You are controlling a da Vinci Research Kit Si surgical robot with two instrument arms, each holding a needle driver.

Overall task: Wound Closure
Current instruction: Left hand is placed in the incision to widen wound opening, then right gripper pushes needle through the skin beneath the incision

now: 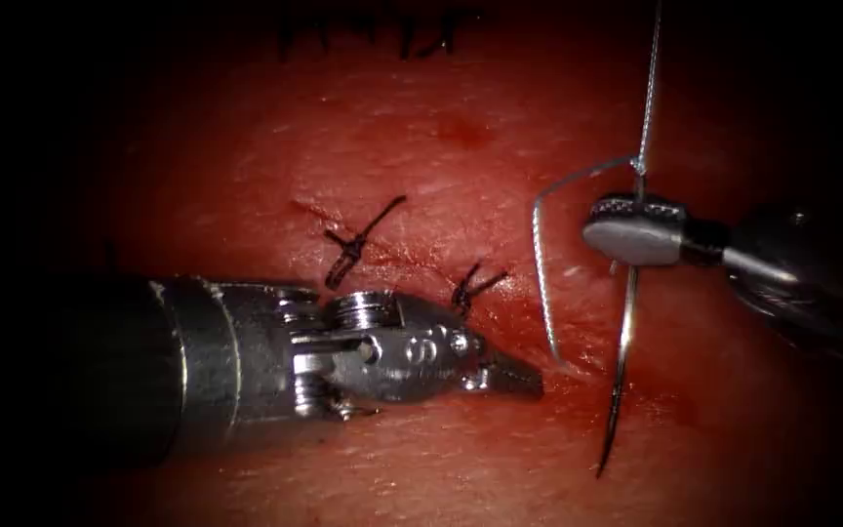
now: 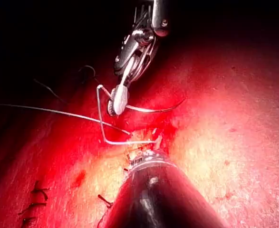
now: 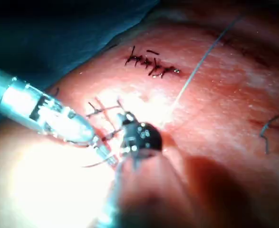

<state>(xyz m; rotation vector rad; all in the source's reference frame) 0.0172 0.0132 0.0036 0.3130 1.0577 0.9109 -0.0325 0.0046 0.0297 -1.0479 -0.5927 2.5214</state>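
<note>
Endoscope view: right tool (image 1: 636, 230) pinches the needle (image 1: 624, 342) near its swaged end, clear of the tissue (image 1: 246, 156); left tool (image 1: 529, 381), pressed together, rests beside the cut (image 1: 412, 262).

Endoscope: looks down on the tissue (image 1: 421, 146) from above and in front, close in, left tool (image 1: 514, 376) entering from picture left, right tool (image 1: 631, 234) from picture right. Left wrist view: looks along its own shaft at very close range toward the right tool (image 2: 119, 99) beyond (needle (image 2: 151, 109) in frame). Right wrist view: sits equally near, faces the left tool (image 3: 99, 145); all three share the stitched cut (image 1: 382, 256) and both tool tips.
</note>
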